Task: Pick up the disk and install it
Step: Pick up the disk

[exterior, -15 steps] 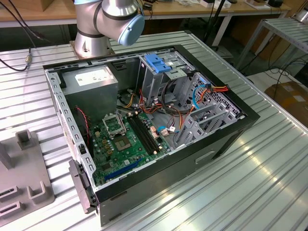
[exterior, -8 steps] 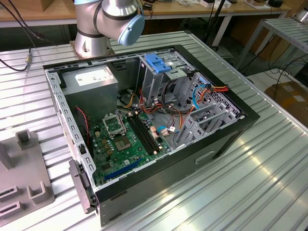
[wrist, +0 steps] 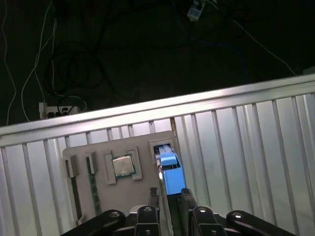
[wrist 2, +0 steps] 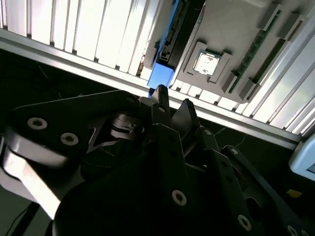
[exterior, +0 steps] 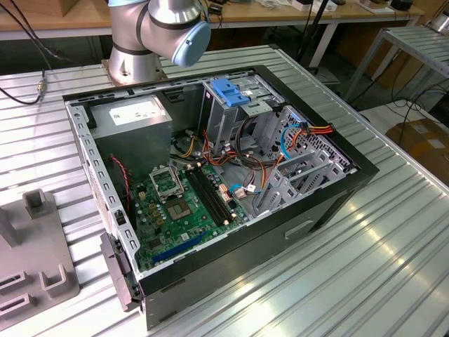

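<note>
The slatted metal table (exterior: 393, 267) carries everything. On it the computer case (exterior: 319, 217) lies open on its side, and the exterior view shows my arm's (exterior: 161, 28) base joints behind it. Inside the case, the tall metal cage (exterior: 223, 119) with the blue latch (exterior: 228, 91) on top stands among loose cables.

I am away from the case, looking down on a grey holder tray (wrist: 128, 196) that sits near the table's edge. The disk (wrist: 170, 172) stands on edge in a slot at one side of that tray, its bright blue rail turned up toward me. In the second wrist view the same blue end (wrist 2: 160, 76) shows just beyond my fingertips (wrist 2: 160, 96).

My claw (wrist: 170, 192) hangs directly over that blue edge. The jaws are parted by a narrow gap and, as far as I can judge, have hold of nothing. The disk looks fully seated in its slot.

The smallest thing is a square processor chip (wrist: 122, 165), which rests in a pocket beside the disk.

I judge this to be the pick-up step, lined up but not yet gripped. The grasp calls for a straight drop with the jaws square across the thin edge, then a firm pinch on the blue rail clear of the slot walls.
</note>
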